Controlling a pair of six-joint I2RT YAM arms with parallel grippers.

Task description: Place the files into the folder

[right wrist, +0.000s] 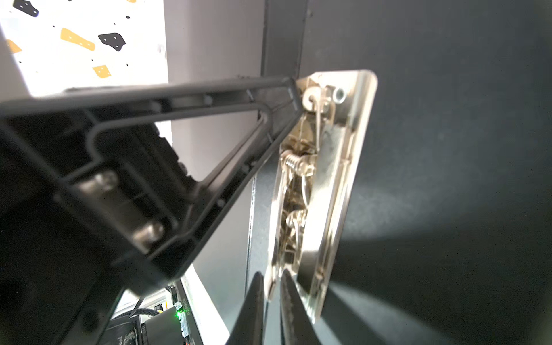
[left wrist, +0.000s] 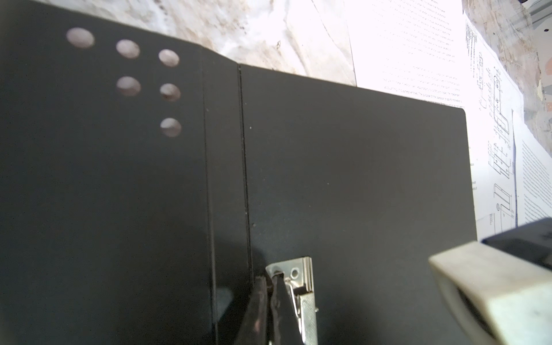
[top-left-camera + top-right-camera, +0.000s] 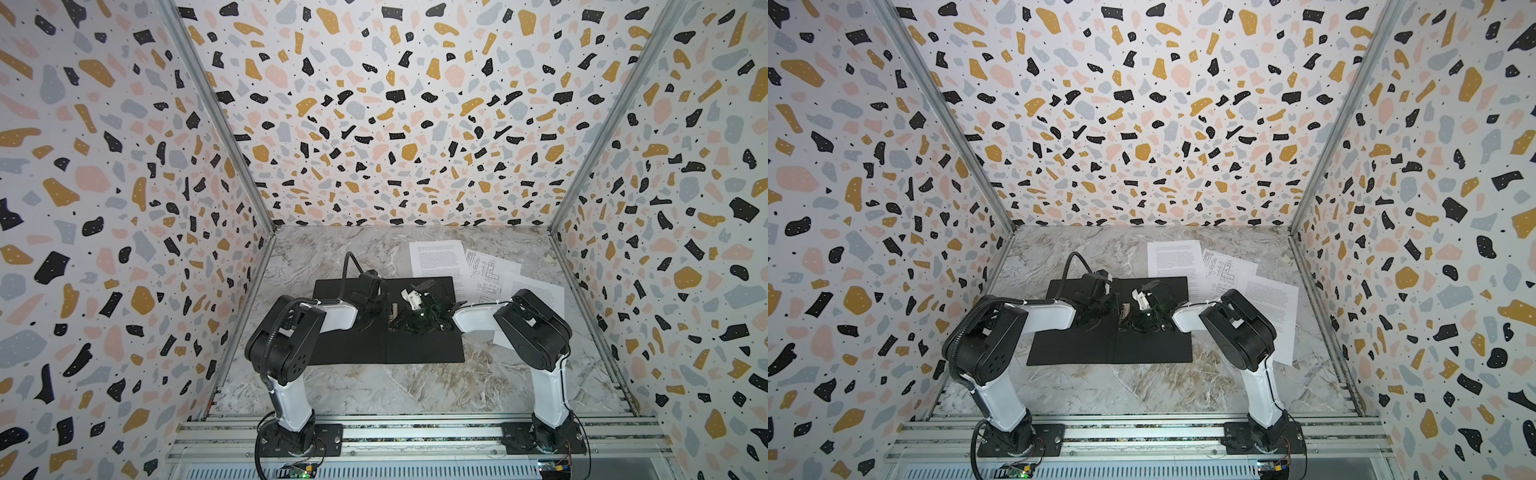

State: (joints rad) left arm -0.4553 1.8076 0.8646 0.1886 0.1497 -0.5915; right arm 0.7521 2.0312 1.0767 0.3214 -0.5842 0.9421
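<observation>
Folder (image 3: 415,349) open (right tool (image 1: 271,279) pinching clip (image 1: 328,179)).

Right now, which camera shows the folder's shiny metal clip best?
The right wrist view: the metal clip is large and close, springs visible. The left wrist view shows only one end of it, at the frame's edge. In both top views it is a small glint.
</observation>
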